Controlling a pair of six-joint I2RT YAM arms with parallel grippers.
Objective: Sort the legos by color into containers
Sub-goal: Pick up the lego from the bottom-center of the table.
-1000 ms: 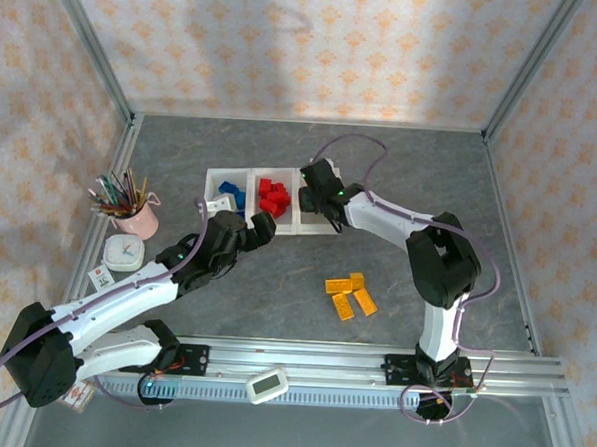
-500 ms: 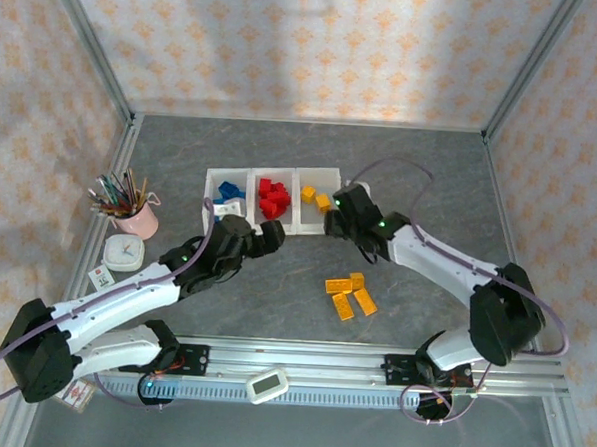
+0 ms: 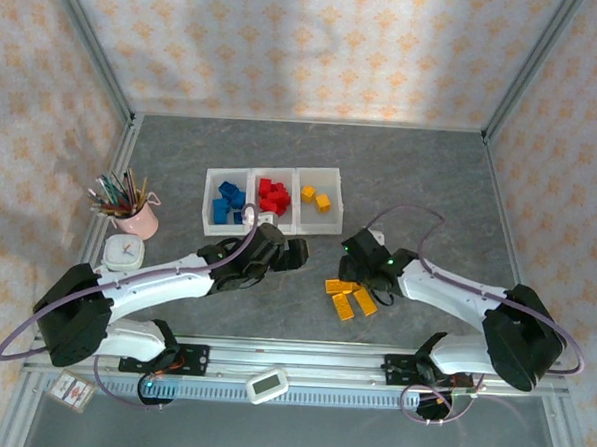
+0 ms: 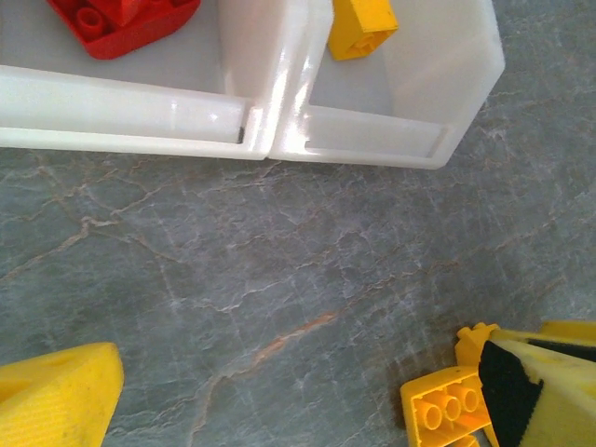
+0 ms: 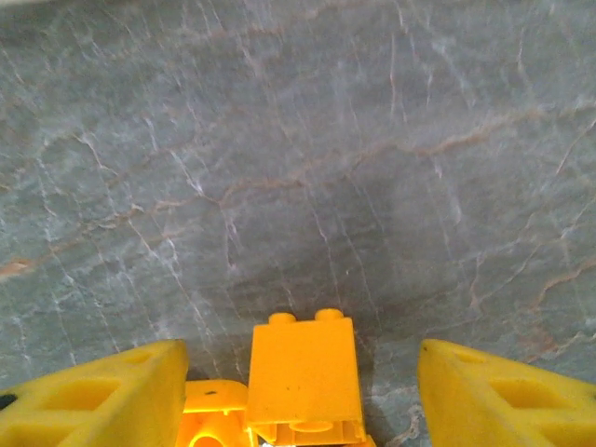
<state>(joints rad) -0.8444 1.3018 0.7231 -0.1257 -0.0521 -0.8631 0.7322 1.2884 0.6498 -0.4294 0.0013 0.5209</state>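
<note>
Three joined translucent white plastic bins [image 3: 319,223] hold the sorted colours. Before them the left gripper [image 3: 295,251] gapes wide, empty. Small yellow-orange studded plastic bricks [image 3: 350,294] lie loose further right. The right gripper [image 5: 300,396] straddles one, fingers apart, not touching it. The bricks look light, rigid and slick, best pinched across the flat sidewalls.

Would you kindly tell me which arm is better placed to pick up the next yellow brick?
Right: the right pincer stands open astride a yellow brick, while the left pincer hangs over bare table.
</note>
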